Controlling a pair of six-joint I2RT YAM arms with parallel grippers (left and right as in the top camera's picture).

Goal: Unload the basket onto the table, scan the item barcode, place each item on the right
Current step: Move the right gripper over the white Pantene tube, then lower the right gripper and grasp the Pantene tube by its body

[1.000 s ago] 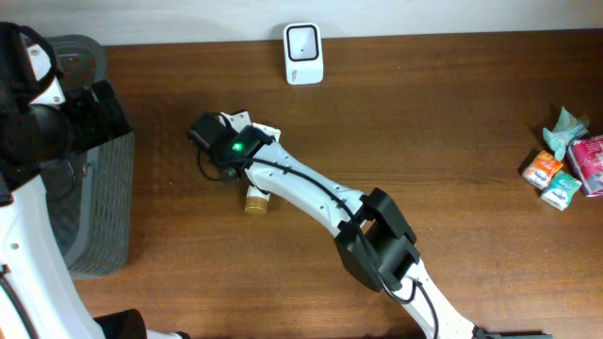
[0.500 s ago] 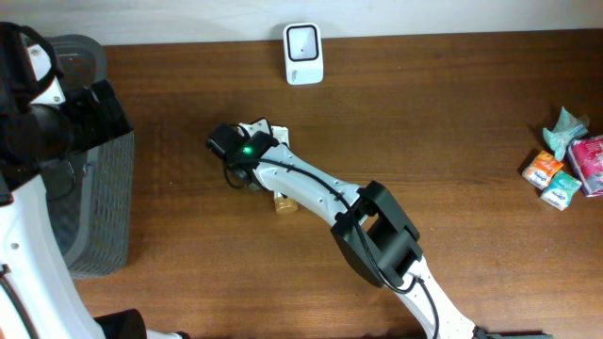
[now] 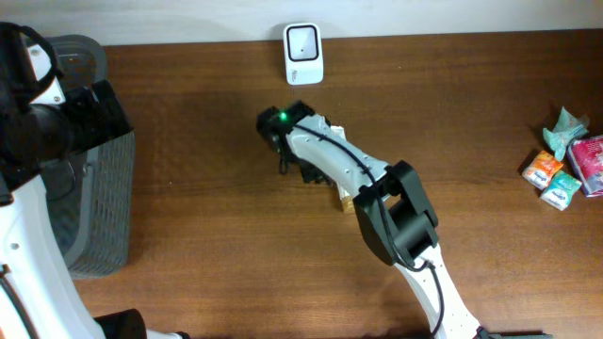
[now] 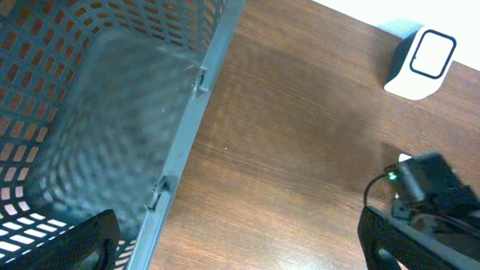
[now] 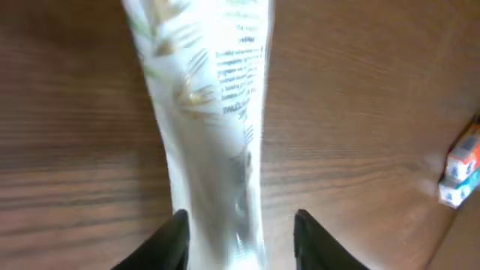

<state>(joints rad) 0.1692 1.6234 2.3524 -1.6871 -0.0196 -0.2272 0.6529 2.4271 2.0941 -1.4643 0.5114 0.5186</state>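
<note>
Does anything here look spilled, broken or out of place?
Nothing stands out. The right gripper holds a printed white tube that looks intact. The scanner sits by the table's far edge, and a few small packs lie bunched at its right edge.

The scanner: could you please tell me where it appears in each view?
Overhead: scanner at top centre.
Left wrist: top right corner.
Right wrist: absent; the tube fills only part of it.
Shared landmark: the right arm's green light, below-left of the scanner in the first two.

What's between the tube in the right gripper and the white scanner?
Only bare brown wooden table, seen overhead, separates the white printed plastic tube from the white box-shaped scanner.
</note>
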